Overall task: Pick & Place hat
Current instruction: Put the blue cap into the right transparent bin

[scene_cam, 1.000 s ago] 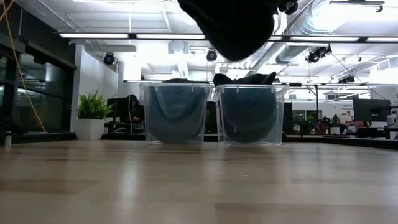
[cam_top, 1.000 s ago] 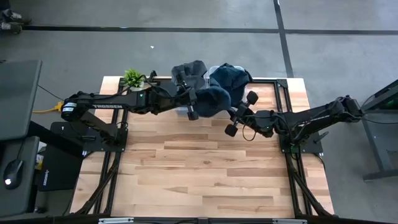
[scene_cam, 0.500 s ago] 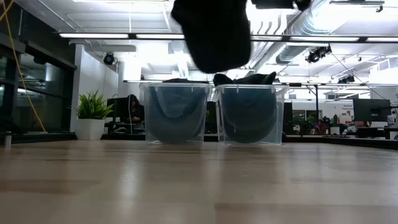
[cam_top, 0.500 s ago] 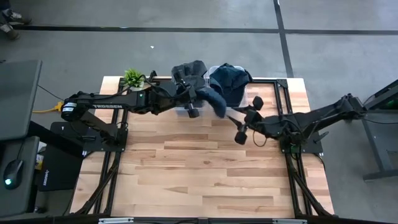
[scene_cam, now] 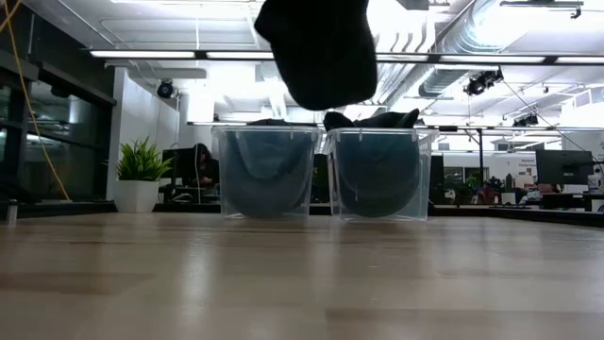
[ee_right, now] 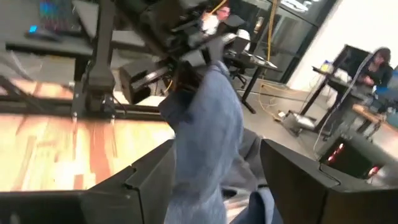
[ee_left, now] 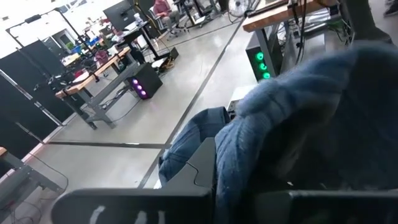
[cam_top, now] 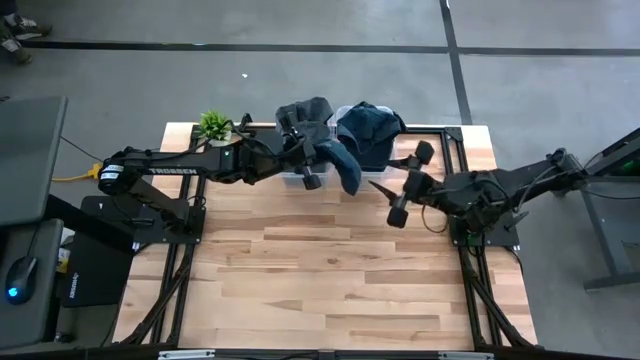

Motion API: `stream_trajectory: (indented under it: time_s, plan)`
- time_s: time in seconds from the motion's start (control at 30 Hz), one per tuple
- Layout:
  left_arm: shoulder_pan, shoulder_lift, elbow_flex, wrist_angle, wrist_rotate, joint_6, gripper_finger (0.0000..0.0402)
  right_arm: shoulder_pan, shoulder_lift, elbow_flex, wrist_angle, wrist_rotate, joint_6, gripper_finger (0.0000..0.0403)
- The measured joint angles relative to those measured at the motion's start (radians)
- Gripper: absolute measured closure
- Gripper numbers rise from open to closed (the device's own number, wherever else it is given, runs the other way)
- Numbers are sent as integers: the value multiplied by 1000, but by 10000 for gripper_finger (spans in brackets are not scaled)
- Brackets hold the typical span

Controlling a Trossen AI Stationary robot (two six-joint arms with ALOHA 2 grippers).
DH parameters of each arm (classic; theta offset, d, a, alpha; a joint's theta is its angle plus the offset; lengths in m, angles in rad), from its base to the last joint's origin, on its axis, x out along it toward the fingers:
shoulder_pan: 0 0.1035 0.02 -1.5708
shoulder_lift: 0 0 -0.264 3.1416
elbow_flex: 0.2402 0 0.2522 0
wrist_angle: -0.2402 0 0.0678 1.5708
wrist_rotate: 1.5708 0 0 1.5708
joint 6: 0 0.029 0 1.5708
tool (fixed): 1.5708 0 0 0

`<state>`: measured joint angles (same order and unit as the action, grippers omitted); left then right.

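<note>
Wooden table [cam_top: 330, 260]; "TROSSEN" on left arm [cam_top: 170, 169].

Overhead and table-level cameras share the two bins [cam_top: 340, 135] [scene_cam: 321, 175].

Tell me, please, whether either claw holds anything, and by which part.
The left claw grips the dark blue knitted hat by one edge, so it dangles; the right claw is open and empty.

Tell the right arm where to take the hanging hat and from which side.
Grip the hat's loose lower edge, coming in from the right arm's side. It hangs limp from the left claw, which is shut on its top, so the free lower fold droops clear in front of the bins. The right claw is open, facing it and level with that fold.
</note>
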<state>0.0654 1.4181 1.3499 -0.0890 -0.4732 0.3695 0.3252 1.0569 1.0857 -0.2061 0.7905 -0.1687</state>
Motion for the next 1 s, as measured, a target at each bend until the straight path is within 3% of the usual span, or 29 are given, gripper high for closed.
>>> stream_trajectory:
  time_s: [0.13,0.23,0.33,0.6,1.0]
  plan:
    - [0,0,0,16,19,0,401,0,109,135,-84,-8,-87,166]
    - [0,0,0,11,21,0,401,1,210,229,-152,56,-149,162]
    - [0,0,0,12,21,0,401,0,307,330,-237,135,-152,162]
    - [0,0,0,-3,37,0,401,0,509,556,-333,168,-157,161]
    - [0,0,0,-44,71,0,401,-78,581,572,-379,283,-148,161]
